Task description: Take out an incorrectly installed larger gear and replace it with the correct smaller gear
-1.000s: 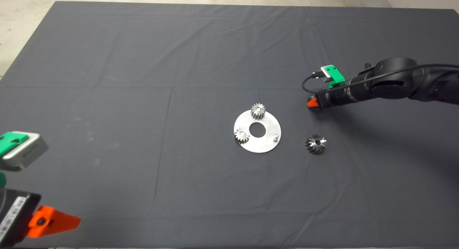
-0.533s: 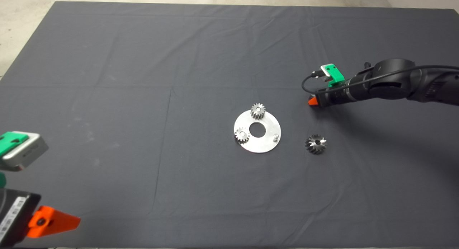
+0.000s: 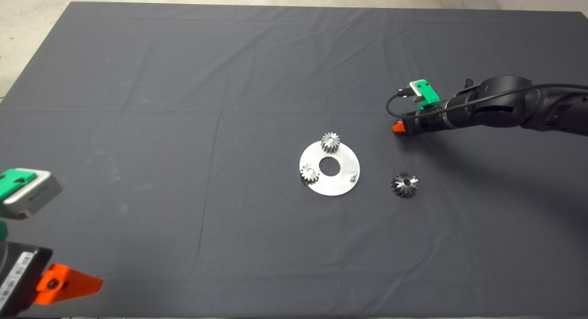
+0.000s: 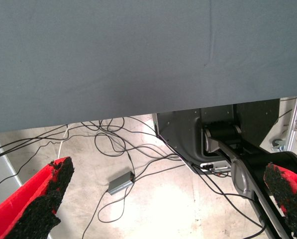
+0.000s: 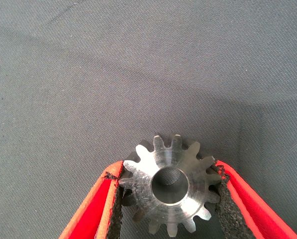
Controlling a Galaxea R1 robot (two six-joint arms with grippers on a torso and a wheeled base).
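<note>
My right gripper (image 3: 398,128) is to the right of and beyond the round silver plate (image 3: 342,186). In the right wrist view it (image 5: 168,173) is shut on the smaller gear (image 5: 170,191), a small grey toothed gear with a centre hole, low over the mat. The larger gear (image 3: 404,185), with flared teeth, lies on the mat to the right of the plate. The plate carries two small silver gears (image 3: 330,142) (image 3: 310,173) and a bare peg (image 3: 353,175). My left gripper (image 4: 168,199) is parked at the lower left edge, open and empty.
The dark mat (image 3: 183,103) covers the table, with creases. The left wrist view shows the mat's edge (image 4: 138,112) and the floor with several cables (image 4: 113,149) and a robot base (image 4: 198,134) beyond it.
My right gripper has shifted slightly left and toward the far side of the mat. The plate, its gears and the larger gear have not moved.
</note>
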